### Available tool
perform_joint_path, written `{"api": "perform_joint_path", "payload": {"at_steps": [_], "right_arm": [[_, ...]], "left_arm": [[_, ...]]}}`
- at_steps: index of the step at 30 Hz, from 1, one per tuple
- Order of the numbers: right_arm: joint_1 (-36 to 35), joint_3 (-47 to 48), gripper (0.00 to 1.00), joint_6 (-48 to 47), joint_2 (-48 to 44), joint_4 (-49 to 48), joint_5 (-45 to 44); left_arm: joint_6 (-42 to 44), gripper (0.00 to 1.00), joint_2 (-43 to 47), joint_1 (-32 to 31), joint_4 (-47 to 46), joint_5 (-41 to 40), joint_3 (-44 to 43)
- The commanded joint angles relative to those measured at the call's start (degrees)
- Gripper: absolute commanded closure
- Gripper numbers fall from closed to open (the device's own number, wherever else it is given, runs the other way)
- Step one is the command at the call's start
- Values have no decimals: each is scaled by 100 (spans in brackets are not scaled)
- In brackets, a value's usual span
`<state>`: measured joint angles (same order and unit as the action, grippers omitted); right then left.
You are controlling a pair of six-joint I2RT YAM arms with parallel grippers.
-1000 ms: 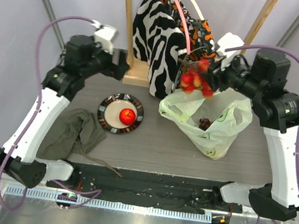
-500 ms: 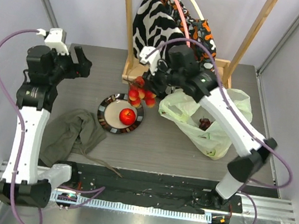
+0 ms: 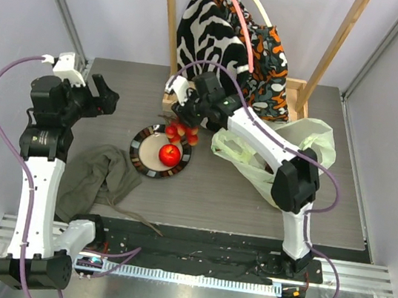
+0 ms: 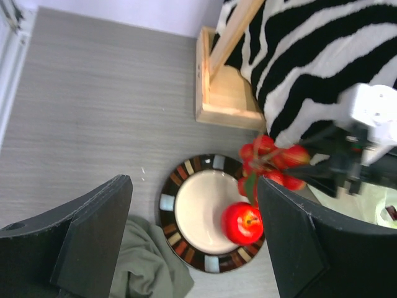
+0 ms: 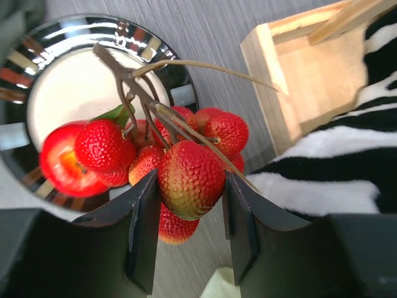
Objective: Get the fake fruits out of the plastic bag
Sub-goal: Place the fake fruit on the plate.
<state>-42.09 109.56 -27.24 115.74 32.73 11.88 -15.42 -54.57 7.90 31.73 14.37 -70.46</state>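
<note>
My right gripper (image 3: 185,121) is shut on a bunch of red strawberries (image 5: 186,174) and holds it just above the far right rim of the dark-rimmed plate (image 3: 140,157); the bunch also shows in the top view (image 3: 181,130) and the left wrist view (image 4: 271,162). A red apple (image 3: 169,155) lies on the plate, also in the left wrist view (image 4: 242,222). The pale-green plastic bag (image 3: 308,146) lies at the right, mostly behind the right arm. My left gripper (image 3: 108,96) is open and empty, held high over the table's far left.
An olive-grey cloth (image 3: 98,179) lies left of the plate. A wooden rack (image 3: 176,102) with hanging black-white and orange patterned garments (image 3: 215,39) stands at the back, right behind the right gripper.
My right arm has swung left from above the bag to the plate, carrying the strawberry bunch. The left arm has pulled back to the far left.
</note>
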Motion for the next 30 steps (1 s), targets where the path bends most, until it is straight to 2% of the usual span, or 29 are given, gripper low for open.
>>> {"api": "perform_joint_path", "payload": {"at_steps": [1, 8, 14, 19, 22, 26, 30], "right_arm": [[-159, 338, 76, 52, 247, -566, -195], [-467, 162, 76, 158, 650, -820, -282], [-660, 785, 75, 360, 1196, -935, -625], [-678, 910, 69, 413, 1398, -926, -845], [-678, 901, 61, 588, 1381, -900, -845], [-713, 936, 41, 782, 1232, -900, -967], [-713, 910, 30, 861, 653, -646, -1152]], "left_arm": [[-242, 14, 157, 45, -184, 338, 163], [-242, 14, 113, 89, -272, 312, 225], [-251, 14, 7, 106, -281, 365, 208], [-303, 14, -98, 106, -360, 435, 181], [-347, 14, -177, 106, -456, 505, 164], [-400, 14, -300, 98, -527, 575, 102], [-462, 14, -432, 106, -562, 646, -38]]}}
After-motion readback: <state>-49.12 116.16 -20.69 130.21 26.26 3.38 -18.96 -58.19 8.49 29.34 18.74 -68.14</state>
